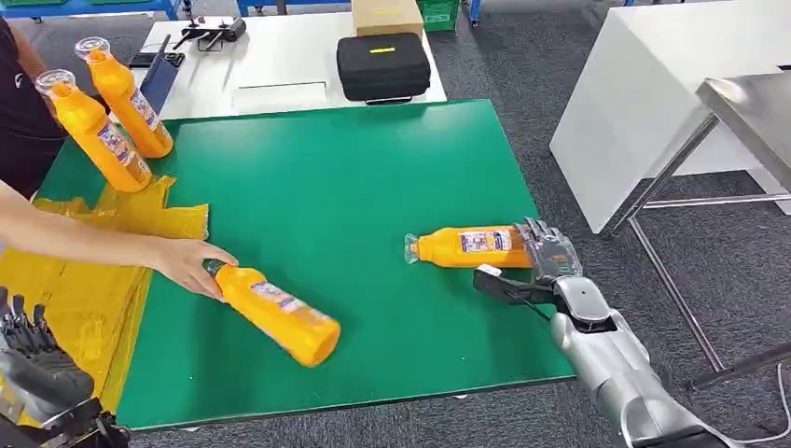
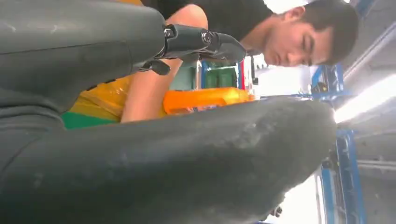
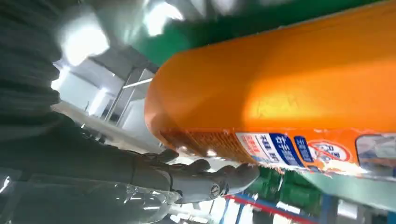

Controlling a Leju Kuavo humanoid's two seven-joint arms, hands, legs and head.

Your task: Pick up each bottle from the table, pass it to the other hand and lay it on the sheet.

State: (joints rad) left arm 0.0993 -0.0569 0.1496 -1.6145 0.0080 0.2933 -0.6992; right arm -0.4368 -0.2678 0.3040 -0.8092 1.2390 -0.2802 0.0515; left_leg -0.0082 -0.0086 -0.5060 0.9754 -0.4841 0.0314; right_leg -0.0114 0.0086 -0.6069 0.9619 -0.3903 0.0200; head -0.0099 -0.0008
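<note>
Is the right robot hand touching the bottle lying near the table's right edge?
Not touching. In the right wrist view the fingers are open beside the bottle; in the head view the right robot hand is open over its base.

Desk mat [image 1: 354, 215] flat green, no pattern. Bottles all bright orange: one by right hand [image 1: 466, 246] with white-blue label and clear cap; one under person's hand [image 1: 280, 315] same orange, pale label; two standing bottles [image 1: 112, 112] orange, clear caps, blue-red labels. Sheet [image 1: 75, 280] yellow, crinkled, glossy. Right hand [image 1: 548, 250] dark grey, arm silver. Left hand [image 1: 28, 327] black. Case [image 1: 382, 65] black with small yellow mark. Rear desk [image 1: 280, 56] white. Floor [image 1: 560, 112] dark grey carpet.
</note>
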